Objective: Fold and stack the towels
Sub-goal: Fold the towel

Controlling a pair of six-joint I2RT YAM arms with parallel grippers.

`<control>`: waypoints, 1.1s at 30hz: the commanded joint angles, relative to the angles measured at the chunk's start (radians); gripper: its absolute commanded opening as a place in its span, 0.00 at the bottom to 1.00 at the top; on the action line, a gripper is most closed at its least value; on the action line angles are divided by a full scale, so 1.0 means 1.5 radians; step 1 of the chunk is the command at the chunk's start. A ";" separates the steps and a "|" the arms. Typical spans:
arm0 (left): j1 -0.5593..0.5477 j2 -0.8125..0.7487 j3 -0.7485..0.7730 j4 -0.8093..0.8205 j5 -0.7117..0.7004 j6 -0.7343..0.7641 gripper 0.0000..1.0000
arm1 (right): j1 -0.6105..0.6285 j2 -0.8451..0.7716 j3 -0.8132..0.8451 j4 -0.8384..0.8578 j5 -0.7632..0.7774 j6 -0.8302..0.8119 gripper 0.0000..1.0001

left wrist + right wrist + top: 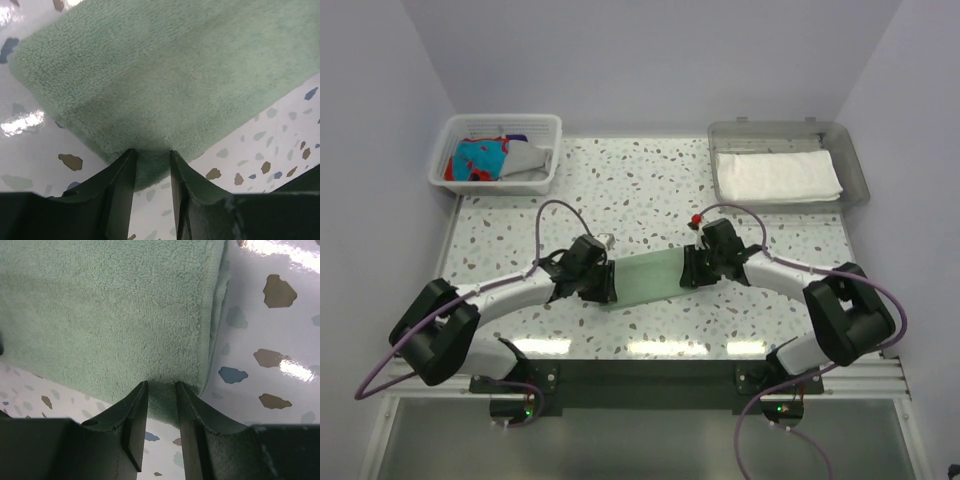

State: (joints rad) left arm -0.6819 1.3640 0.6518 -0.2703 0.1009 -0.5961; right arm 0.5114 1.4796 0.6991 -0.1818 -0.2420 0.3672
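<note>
The pale green towel point(650, 276) lies flat mid-table point(640, 195), the left gripper point(606, 284) at its left end and the right gripper point(689, 268) at its right, each with jaws narrowly straddling its edge, though I cannot tell whether they pinch it.

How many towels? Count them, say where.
5: mint towel on the table; white towel in the tray; patterned towel, grey towel and purple towel in the basket, where more may hide.
</note>
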 commanded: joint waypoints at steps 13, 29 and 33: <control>-0.006 -0.116 -0.023 -0.027 -0.083 -0.051 0.52 | 0.002 -0.087 0.039 0.006 0.022 0.007 0.47; 0.045 0.142 0.066 0.082 -0.161 -0.024 0.24 | -0.021 0.145 0.087 0.215 0.058 0.064 0.33; 0.052 0.161 0.021 0.104 -0.158 -0.033 0.23 | -0.057 0.161 0.055 0.231 0.062 0.059 0.32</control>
State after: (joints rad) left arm -0.6163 1.5612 0.7464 -0.1211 -0.1020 -0.6460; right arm 0.4622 1.7115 0.8173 0.1188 -0.2016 0.4603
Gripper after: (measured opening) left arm 0.232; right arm 0.316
